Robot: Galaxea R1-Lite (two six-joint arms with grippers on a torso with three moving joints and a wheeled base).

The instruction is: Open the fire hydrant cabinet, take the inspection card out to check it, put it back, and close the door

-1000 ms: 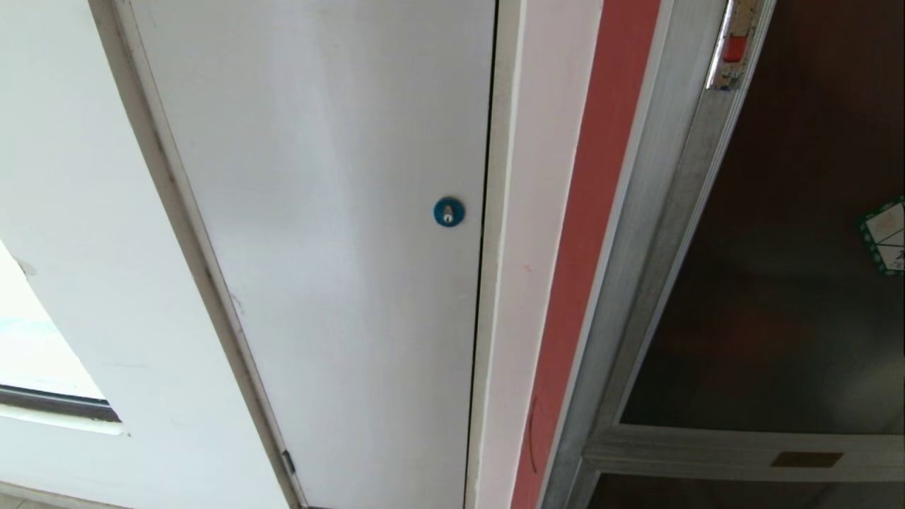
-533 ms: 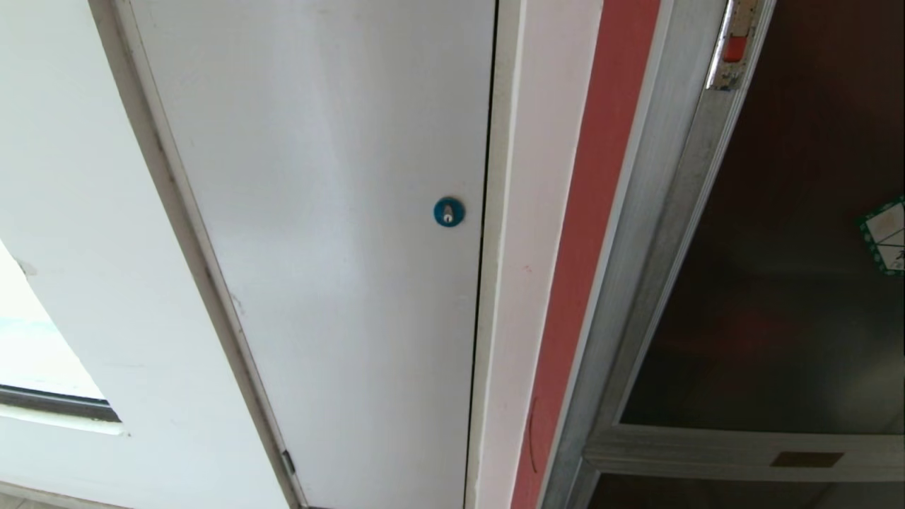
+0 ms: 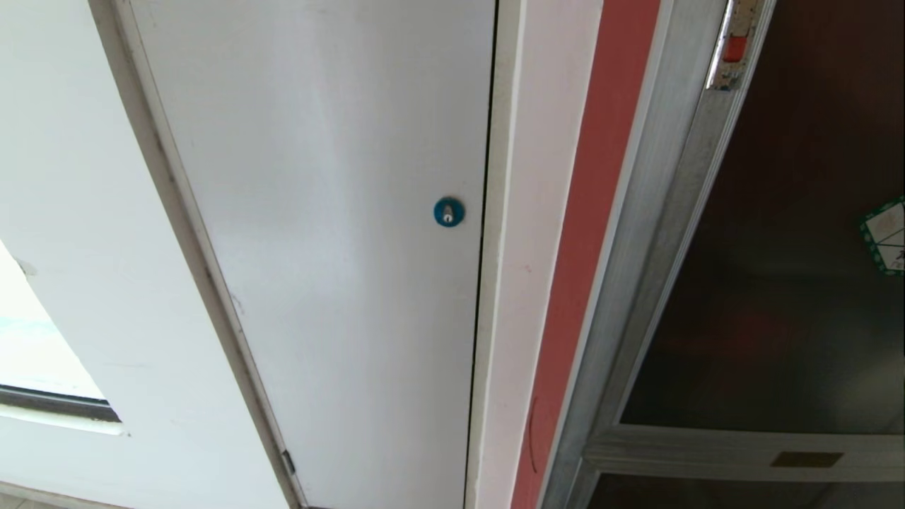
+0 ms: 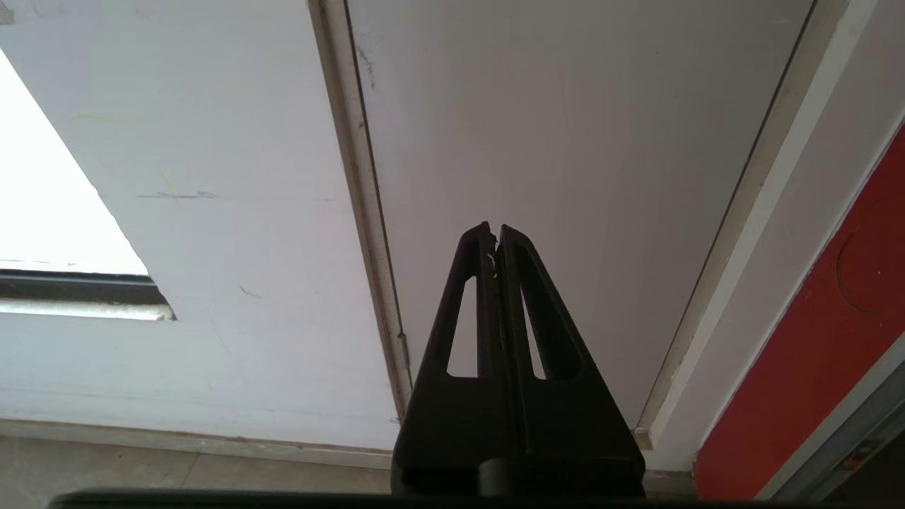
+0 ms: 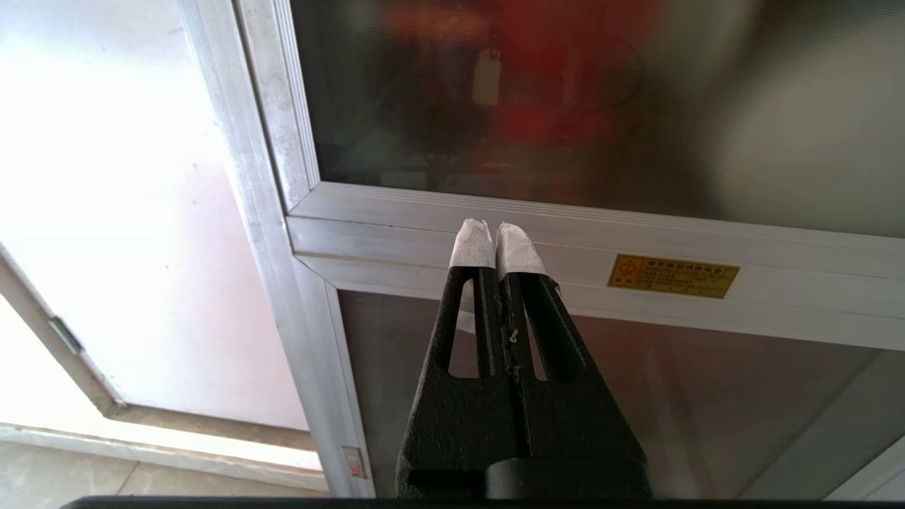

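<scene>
The fire hydrant cabinet (image 3: pixel 657 233) was seen at the right, its door (image 3: pixel 792 283) not yet opened. Nothing was done. The right gripper (image 5: pixel 495 237) and left gripper (image 4: pixel 493 233) were pressed together, empty.

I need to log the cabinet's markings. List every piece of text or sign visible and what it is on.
Yellow nameplate on the silver crossbar of the fire hydrant cabinet: red symbol and rows of print, too small to read.
Green-bordered white sticker on the door: cut off, unreadable.
Blue round lock: no text.
</scene>
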